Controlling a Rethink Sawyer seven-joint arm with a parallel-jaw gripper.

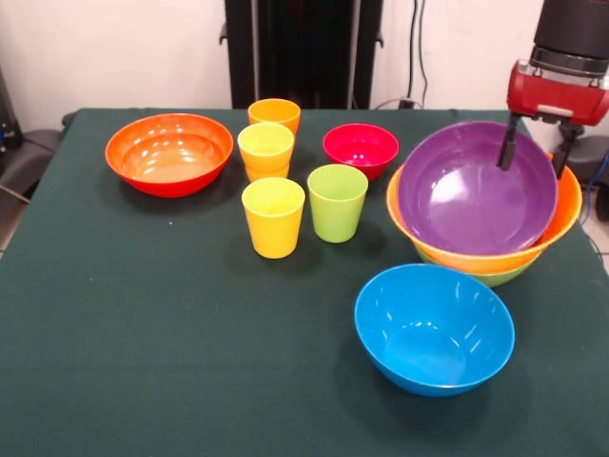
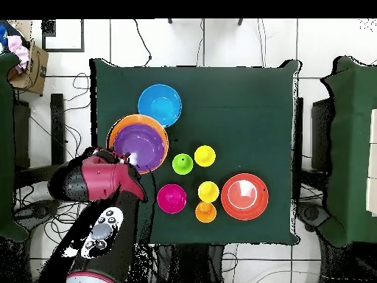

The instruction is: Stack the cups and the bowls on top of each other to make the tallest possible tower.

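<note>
A purple bowl sits tilted inside a large orange bowl, which rests in a lime green bowl; this is the tower, at the right, and it also shows in the overhead view. My gripper is at the purple bowl's far right rim, one finger inside and one outside, spread apart. A blue bowl stands in front. A red-orange bowl is at the far left, a small magenta-red bowl in the middle. A yellow cup and a lime green cup stand side by side.
Behind them a yellow cup sits in an orange cup, with another orange cup further back. The table has a dark green cloth. The arm reaches in over the table's robot-side corner.
</note>
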